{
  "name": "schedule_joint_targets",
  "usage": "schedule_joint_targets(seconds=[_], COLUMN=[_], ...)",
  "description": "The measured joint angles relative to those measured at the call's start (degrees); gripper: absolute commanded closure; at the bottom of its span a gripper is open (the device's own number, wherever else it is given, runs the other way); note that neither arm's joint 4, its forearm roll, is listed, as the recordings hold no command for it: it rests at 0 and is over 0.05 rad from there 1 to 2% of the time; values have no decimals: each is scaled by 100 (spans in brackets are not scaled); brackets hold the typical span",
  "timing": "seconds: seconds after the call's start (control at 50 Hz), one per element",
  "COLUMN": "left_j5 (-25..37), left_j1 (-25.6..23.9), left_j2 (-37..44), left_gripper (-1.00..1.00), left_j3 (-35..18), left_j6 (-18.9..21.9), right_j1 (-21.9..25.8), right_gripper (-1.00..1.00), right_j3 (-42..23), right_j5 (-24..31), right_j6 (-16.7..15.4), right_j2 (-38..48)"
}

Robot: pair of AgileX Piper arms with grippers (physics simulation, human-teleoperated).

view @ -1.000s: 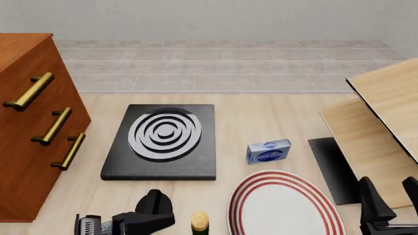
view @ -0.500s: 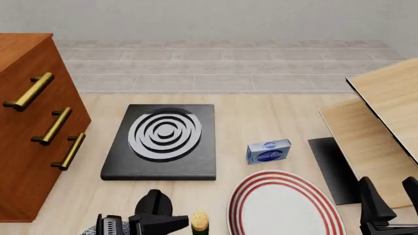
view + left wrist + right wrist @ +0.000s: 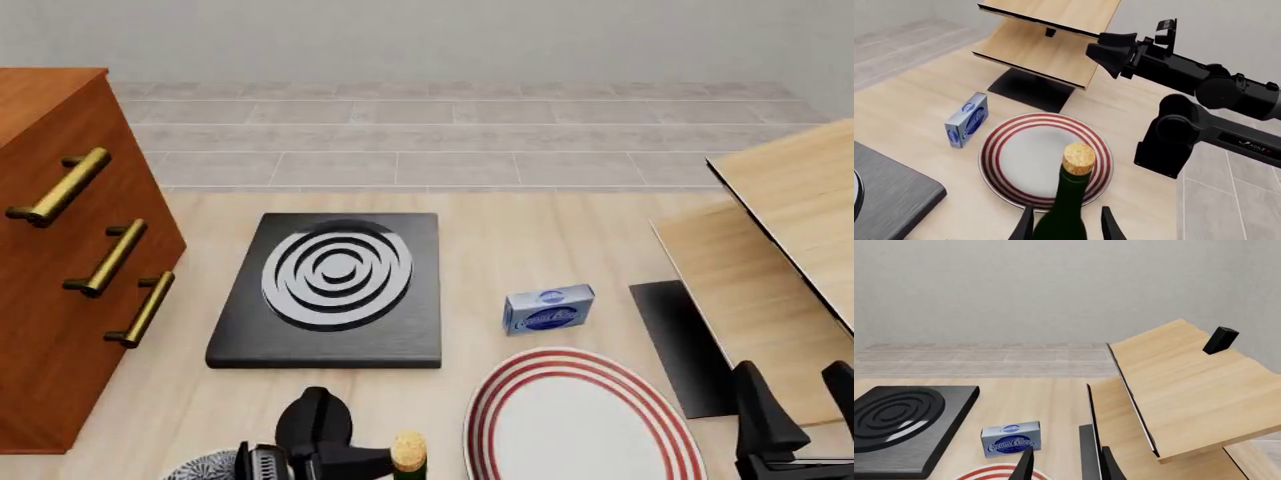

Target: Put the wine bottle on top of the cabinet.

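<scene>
Since previous frame: my left gripper (image 3: 1066,226) slid rightward to the wine bottle (image 3: 1066,210) | State: fingers straddled its body, not yet clenched; right gripper (image 3: 1066,465) idle, parted | Bottle: near table edge, beside plate (image 3: 587,420) | Advice: clamp low, lift upright toward cabinet (image 3: 60,250).

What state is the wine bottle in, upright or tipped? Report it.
Upright: in the left wrist view the wine bottle stands cork-up between the left gripper fingers, beside the striped plate.
</scene>
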Motion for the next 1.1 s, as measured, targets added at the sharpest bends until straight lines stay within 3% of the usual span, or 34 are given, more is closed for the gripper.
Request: schedule_joint_targets(seconds=[1.06, 1.08, 1.1], left_j5=[-1295, -1312, -1336], left_j1=[65, 62, 76], left_j2=[1942, 1985, 2019], left_gripper=[-100, 100, 100], left_j3=[-255, -268, -286], left_j6=[179, 175, 169], right_j1=[-5, -4, -4], right_gripper=[-100, -100, -100], right_j3=[0, 0, 0], right_j5=[-17, -16, -15], right_j6=[-17, -15, -14], right_j2=[32, 29, 27])
